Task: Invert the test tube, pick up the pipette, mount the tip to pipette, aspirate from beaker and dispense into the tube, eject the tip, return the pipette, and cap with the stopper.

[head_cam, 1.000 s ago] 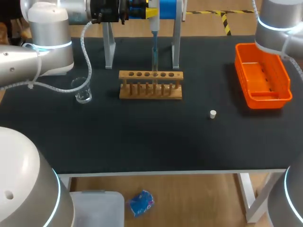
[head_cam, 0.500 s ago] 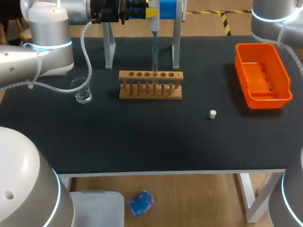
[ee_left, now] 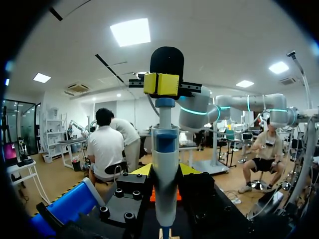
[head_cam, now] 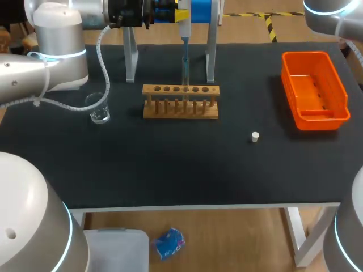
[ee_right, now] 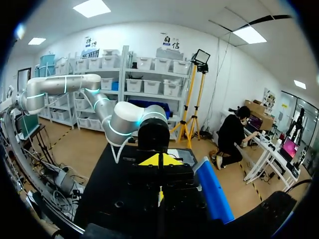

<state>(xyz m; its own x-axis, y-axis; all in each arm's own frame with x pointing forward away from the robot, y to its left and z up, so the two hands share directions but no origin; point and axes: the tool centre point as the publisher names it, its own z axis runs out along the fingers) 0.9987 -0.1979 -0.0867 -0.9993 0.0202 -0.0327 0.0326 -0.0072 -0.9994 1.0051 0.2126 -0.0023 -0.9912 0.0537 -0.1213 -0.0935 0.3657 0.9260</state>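
Note:
My left gripper (head_cam: 179, 15) is high at the table's far edge, shut on the white and blue pipette (head_cam: 185, 28). The pipette (ee_left: 165, 164) stands upright in the middle of the left wrist view. Its long clear tip (head_cam: 185, 71) points down into a middle hole of the wooden test tube rack (head_cam: 180, 103); a clear test tube stands there. A glass beaker (head_cam: 99, 107) stands to the rack's left. The small white stopper (head_cam: 255, 136) lies on the mat to the rack's right. My right gripper (ee_right: 159, 160) is shut on nothing, raised and looking back across the table.
An orange tray (head_cam: 336, 93) sits at the right edge of the black table. A grey pipette stand (head_cam: 211, 56) with a blue top bar rises behind the rack. Bare mat stretches in front of the rack to the near edge.
My right arm has drawn up and away from above the orange tray, toward the far right corner. The left arm, pipette and table things have stayed put.

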